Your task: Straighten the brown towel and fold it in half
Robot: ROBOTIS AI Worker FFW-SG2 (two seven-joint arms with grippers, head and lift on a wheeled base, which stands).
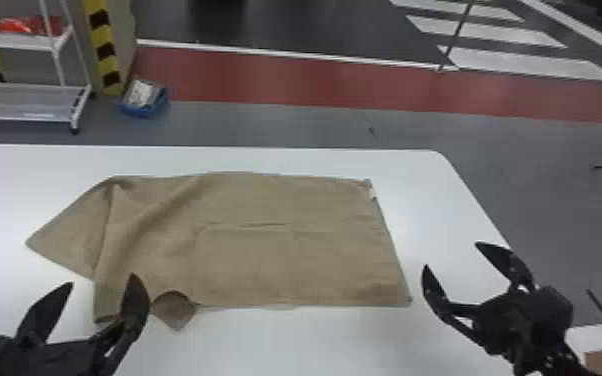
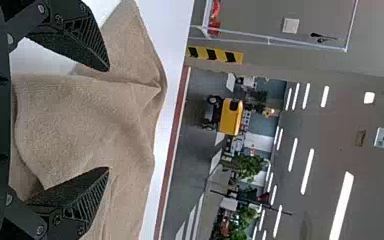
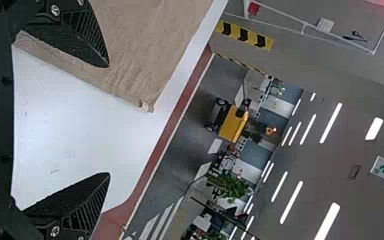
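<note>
The brown towel (image 1: 275, 240) lies spread on the white table, fairly flat on its right part. Its left part is wrinkled, with a pointed flap sticking out to the left and a small corner poking out at the near edge. My left gripper (image 1: 100, 290) is open at the towel's near left corner; in the left wrist view the left gripper (image 2: 109, 120) has the towel (image 2: 80, 115) beyond its parted fingers. Off the towel's near right corner, my right gripper (image 1: 457, 260) stands open, and in the right wrist view the right gripper (image 3: 109, 120) holds nothing.
The white table (image 1: 315, 345) has its rounded far right corner and slanting right edge beside my right gripper. Beyond it on the floor are a white wheeled shelf (image 1: 30, 102) and a blue bin (image 1: 144, 100) at the far left.
</note>
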